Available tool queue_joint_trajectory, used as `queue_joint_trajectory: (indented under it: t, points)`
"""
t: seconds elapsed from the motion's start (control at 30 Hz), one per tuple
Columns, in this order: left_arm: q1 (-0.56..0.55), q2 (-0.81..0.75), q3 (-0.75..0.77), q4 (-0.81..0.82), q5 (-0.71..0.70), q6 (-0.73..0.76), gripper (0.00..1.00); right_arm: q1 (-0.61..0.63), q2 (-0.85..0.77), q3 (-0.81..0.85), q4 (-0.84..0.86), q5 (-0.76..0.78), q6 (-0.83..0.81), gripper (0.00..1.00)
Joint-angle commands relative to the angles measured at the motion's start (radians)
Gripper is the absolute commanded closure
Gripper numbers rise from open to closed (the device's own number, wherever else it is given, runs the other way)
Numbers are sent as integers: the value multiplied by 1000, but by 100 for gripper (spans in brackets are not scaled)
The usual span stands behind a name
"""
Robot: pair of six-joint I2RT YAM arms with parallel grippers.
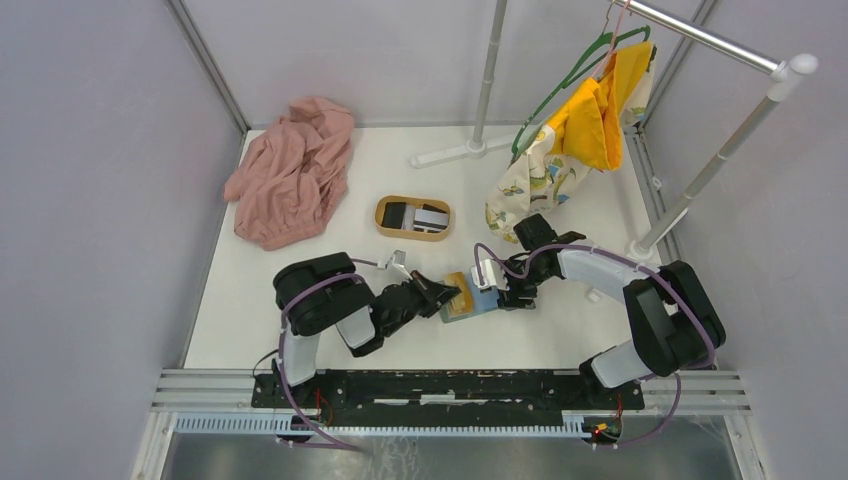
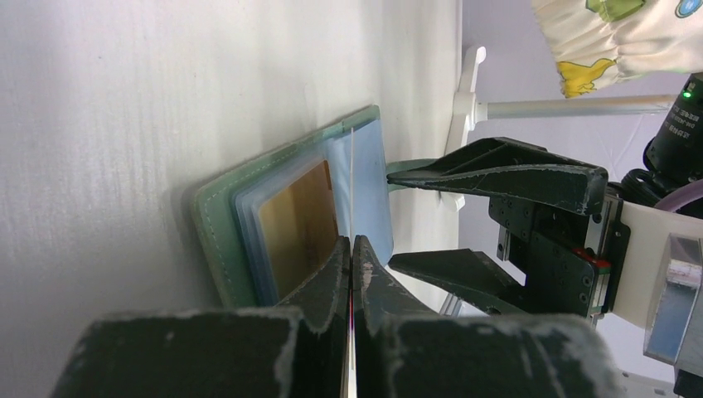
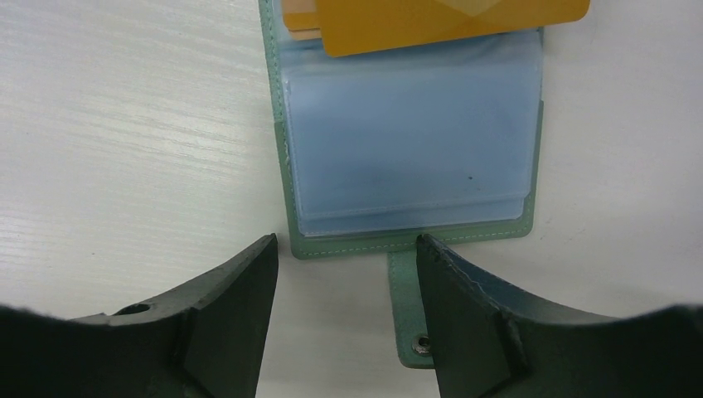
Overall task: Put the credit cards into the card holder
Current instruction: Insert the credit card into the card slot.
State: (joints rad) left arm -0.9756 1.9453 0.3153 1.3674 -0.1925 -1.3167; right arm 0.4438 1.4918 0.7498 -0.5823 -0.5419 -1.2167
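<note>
Top external view: the left gripper point(image 1: 450, 295) has its fingers squeezed together on a thin flat card point(image 2: 351, 182), only a pale edge-on line in the left wrist view, poking over the open grey-green folding card holder point(image 1: 476, 305) that's lying flat on the white table point(image 1: 250, 330) at lower centre. The right gripper point(image 3: 346, 265) sits right at the holder's tab end, fingers spread wide, gripping nothing. Further up, mid-frame, the oval light-wood tray point(image 1: 412, 237) has a black card point(image 1: 395, 214) and a grey-white card point(image 1: 432, 218) in it, and a crumpled pink cloth point(image 1: 290, 180) sits upper left.
</note>
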Motion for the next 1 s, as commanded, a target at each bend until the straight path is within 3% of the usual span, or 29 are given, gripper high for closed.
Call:
queue_joint_trajectory:
  t: [0.0,0.97]
  points:
    - [-17,25,28,66,-58,-63,98,-2,28,3,-16,20,-4,33]
    - [-74,-24,38,-112,-134,-143,98,-1,32,10,-30,7,-6,35]
